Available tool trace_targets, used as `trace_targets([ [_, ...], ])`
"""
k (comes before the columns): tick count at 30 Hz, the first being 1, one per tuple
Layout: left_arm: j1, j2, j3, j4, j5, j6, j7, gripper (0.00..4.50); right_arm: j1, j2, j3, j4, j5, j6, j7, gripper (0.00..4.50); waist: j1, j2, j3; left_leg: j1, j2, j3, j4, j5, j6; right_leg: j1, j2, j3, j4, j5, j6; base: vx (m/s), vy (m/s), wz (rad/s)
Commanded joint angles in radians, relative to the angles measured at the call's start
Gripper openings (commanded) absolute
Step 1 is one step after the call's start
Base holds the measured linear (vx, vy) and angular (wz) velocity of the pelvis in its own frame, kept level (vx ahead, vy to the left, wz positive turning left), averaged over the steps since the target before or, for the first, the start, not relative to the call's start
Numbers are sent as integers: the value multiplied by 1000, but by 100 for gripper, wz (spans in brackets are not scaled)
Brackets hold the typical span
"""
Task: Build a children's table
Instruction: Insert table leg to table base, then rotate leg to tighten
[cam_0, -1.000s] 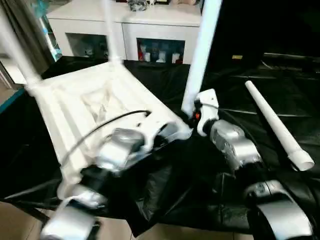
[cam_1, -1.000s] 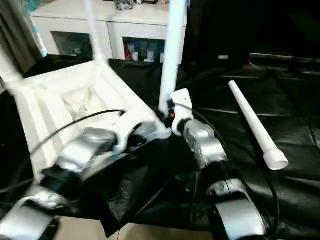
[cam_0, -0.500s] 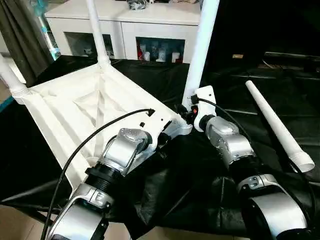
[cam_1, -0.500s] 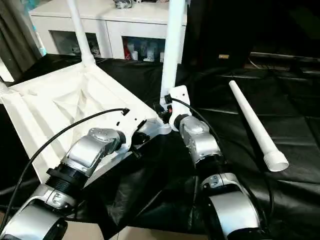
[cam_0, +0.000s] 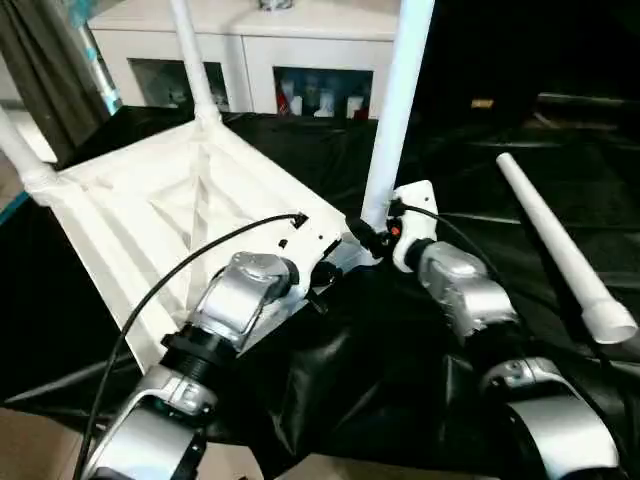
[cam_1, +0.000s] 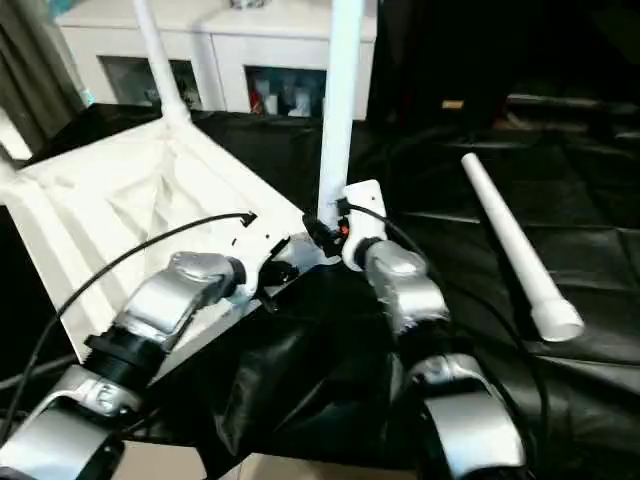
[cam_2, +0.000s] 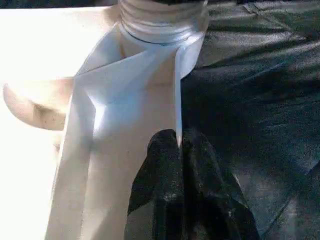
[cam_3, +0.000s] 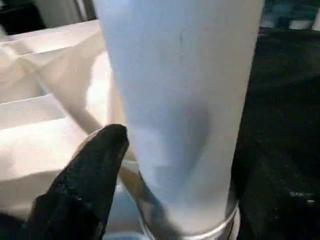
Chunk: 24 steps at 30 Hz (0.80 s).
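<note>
We have the children's table (cam_0: 170, 215) upside down on the black sheet (cam_0: 470, 180), ribbed underside up, three legs standing in its corner sockets and the near leg (cam_0: 395, 120) rising just by our right wrist. We judge it light, hollow plastic: stiff in the ribs and rim, smooth and slippery on the round tubes, so the thin rim and the thick base of a leg are the best holds.

Our left gripper (cam_2: 177, 150) is clenched on the thin rim wall just below the near corner socket. Our right gripper (cam_0: 362, 232) sits at the base of that leg; one black finger (cam_3: 82, 185) lies beside the tube, and we cannot tell whether it grips.

A fourth leg (cam_0: 565, 255) lies loose on the sheet, well apart to the right.

Behind, the white cabinet (cam_0: 300, 60) holds small items behind its glass doors, too small to name.
</note>
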Motion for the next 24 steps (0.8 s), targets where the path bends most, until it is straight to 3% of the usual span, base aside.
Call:
trace_targets([
  [1,0,22,-13,-43,-1,-62,-39,0,43,-10,65,-37,-10,36,88,380,8,3,-67,-6,66,-26,-61,-43,97,55,-102,61,-68,-25,-249,0,0,0],
  [2,6,33,-19,-51,-6,-69,-65,0,60,-31,82,-77,-12,40,132,389,10,2,-71,-7,65,-27,-57,-19,107,56,-100,60,-63,20,-254,54,2,0],
  [3,6,33,-19,-51,-6,-69,-65,0,60,-31,82,-77,-12,40,132,394,12,-3,-78,-12,61,-26,-47,47,139,62,-99,61,-45,152,-265,0,0,0],
  [4,10,42,-23,-56,-10,-75,-83,0,72,-47,95,-107,-11,43,167,394,13,-2,-79,-13,60,-26,-41,89,174,58,-97,58,-37,239,-279,0,0,0],
  [7,20,73,-36,-67,-19,-115,-143,0,105,-97,116,-196,5,63,261,394,19,-4,-77,-13,61,-24,-39,70,208,57,-99,56,-40,231,-284,0,0,0],
  [11,53,144,-49,-106,-63,-199,-297,0,171,-221,150,-361,40,109,443,394,31,-4,-72,-8,68,-25,-44,13,179,58,-98,56,-50,97,-265,0,0,0],
  [18,82,231,-79,-137,-92,-268,-462,0,253,-349,186,-494,50,134,588,394,50,-1,-72,-2,71,-21,-43,-13,143,51,-96,59,-49,43,-248,0,0,0],
  [24,90,269,-91,-141,-102,-312,-551,0,276,-379,197,-529,34,150,601,394,53,-1,-74,-4,67,-22,-41,-10,125,53,-95,58,-44,65,-250,0,0,0],
])
